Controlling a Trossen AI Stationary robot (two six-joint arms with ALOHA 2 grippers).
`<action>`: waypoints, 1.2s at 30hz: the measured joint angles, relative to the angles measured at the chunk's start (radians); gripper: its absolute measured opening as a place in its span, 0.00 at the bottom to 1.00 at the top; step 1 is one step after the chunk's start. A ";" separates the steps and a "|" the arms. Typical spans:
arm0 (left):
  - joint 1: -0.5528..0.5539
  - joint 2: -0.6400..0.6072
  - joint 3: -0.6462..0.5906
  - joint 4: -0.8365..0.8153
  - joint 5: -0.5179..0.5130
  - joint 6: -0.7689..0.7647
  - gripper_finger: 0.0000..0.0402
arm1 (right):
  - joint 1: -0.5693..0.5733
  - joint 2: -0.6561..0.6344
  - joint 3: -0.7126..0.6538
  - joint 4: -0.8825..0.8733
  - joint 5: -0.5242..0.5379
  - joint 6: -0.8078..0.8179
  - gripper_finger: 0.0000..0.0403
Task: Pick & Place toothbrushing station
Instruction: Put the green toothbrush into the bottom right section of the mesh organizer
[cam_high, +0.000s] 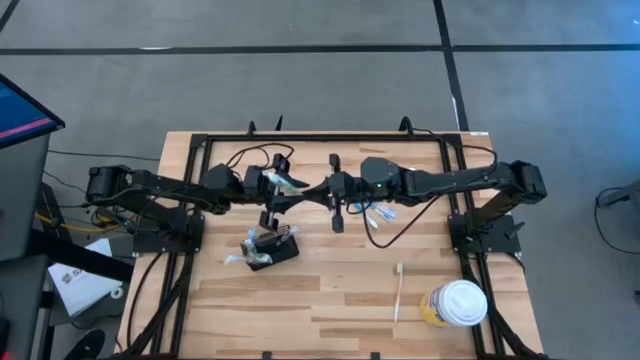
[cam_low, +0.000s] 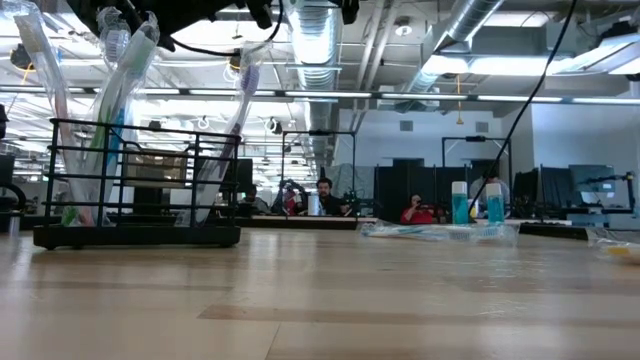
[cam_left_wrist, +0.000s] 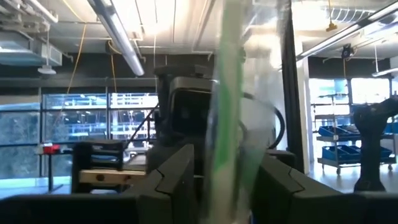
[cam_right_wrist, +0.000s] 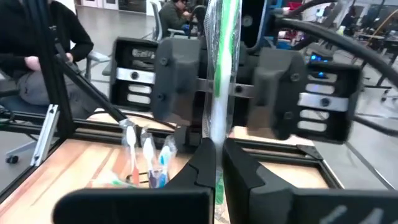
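Clenched on one wrapped green toothbrush (cam_right_wrist: 219, 74): right gripper (cam_right_wrist: 217, 163), with left gripper (cam_left_wrist: 221, 180) still closing around it, centre frame. Black toothbrushing station (cam_high: 268, 247) standing lower left of them.

Grey floor (cam_high: 300, 90) w/ dark lines; exposed ducts (cam_low: 310, 30), strip lights, possibly desks behind.
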 joint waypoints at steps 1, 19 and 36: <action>0.000 0.000 0.000 -0.004 0.000 -0.012 0.29 | -0.001 0.000 0.000 -0.001 0.000 0.000 0.00; 0.000 -0.022 -0.002 -0.058 0.000 -0.032 0.03 | 0.000 0.000 0.000 -0.004 0.000 -0.010 0.15; -0.001 -0.200 -0.001 -0.443 0.007 -0.021 0.04 | 0.024 0.002 0.029 -0.012 0.001 -0.077 0.14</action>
